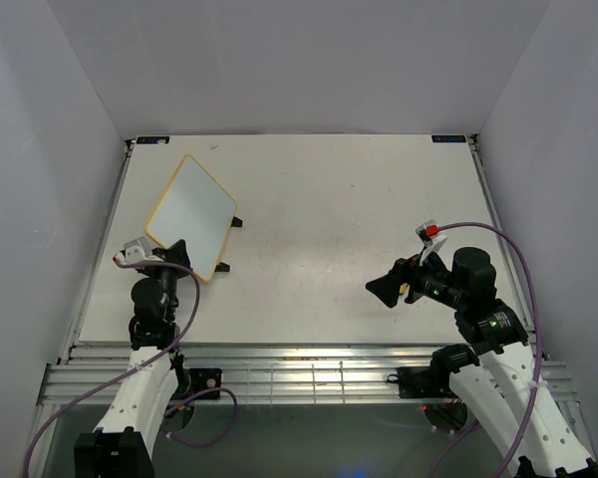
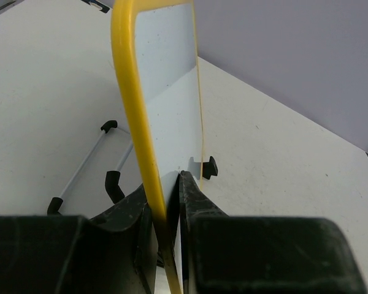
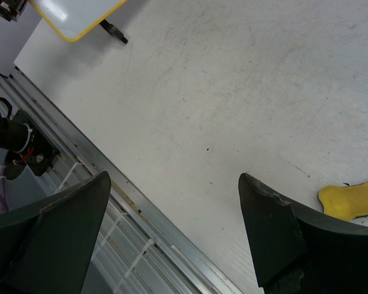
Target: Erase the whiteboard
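Note:
The whiteboard (image 1: 191,211) has a thin yellow frame, and the white face that shows is blank. It is tilted up at the left of the table, its black feet (image 1: 237,222) toward the middle. My left gripper (image 1: 169,253) is shut on its near yellow edge. In the left wrist view the frame (image 2: 132,110) runs edge-on between my fingers, the gripper (image 2: 165,184) closed on it. My right gripper (image 1: 387,289) is open and empty, well above the table at the right. In its wrist view (image 3: 173,176) a yellow bone-shaped eraser (image 3: 352,199) lies on the table beside the right finger.
The board's corner also shows far off in the right wrist view (image 3: 73,15). A thin metal rod with black tips (image 2: 86,162) lies behind the board. An aluminium rail (image 1: 299,368) runs along the table's near edge. Grey walls close in both sides.

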